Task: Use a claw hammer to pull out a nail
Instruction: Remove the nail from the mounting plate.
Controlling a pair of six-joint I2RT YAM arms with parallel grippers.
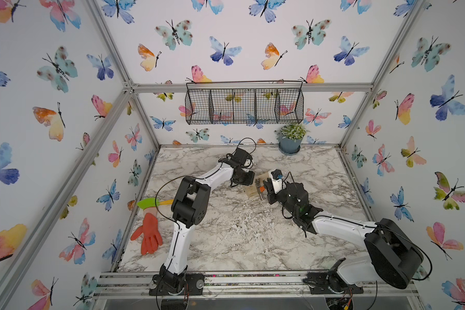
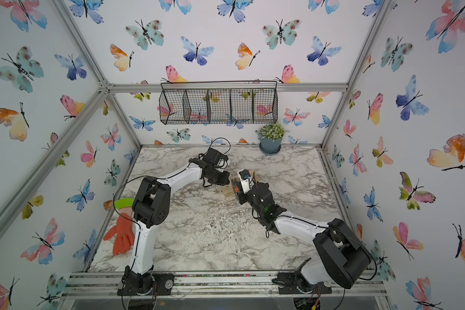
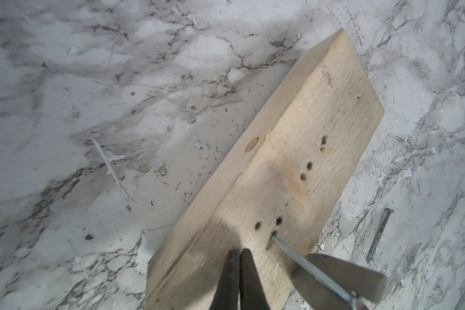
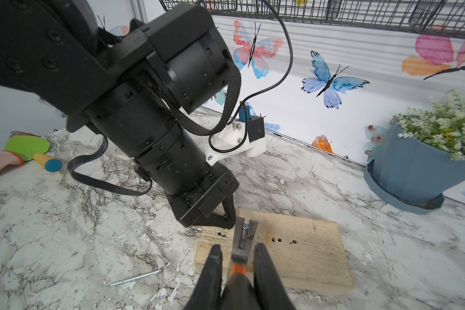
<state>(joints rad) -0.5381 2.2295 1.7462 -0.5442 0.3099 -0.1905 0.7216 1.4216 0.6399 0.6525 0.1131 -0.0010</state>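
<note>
A pale wood block (image 4: 301, 252) with several nail holes lies flat on the marble table. The nail (image 4: 244, 232) leans out of the block, its tip still in a hole (image 3: 273, 237), its head caught in the fork of the claw hammer (image 4: 240, 241). My right gripper (image 4: 238, 248) is shut on the hammer's black handle, just behind the orange neck (image 1: 261, 189). My left gripper (image 3: 239, 252) is shut and empty, its tips down on the block's top beside the nail. In both top views the two grippers meet over the block (image 2: 227, 192).
A loose nail (image 4: 134, 277) lies on the table beside the block. A potted plant (image 1: 290, 142) stands at the back, under a wire basket (image 1: 243, 106) on the wall. An orange glove (image 1: 149, 234) and a green paddle (image 1: 148, 202) lie at the left edge.
</note>
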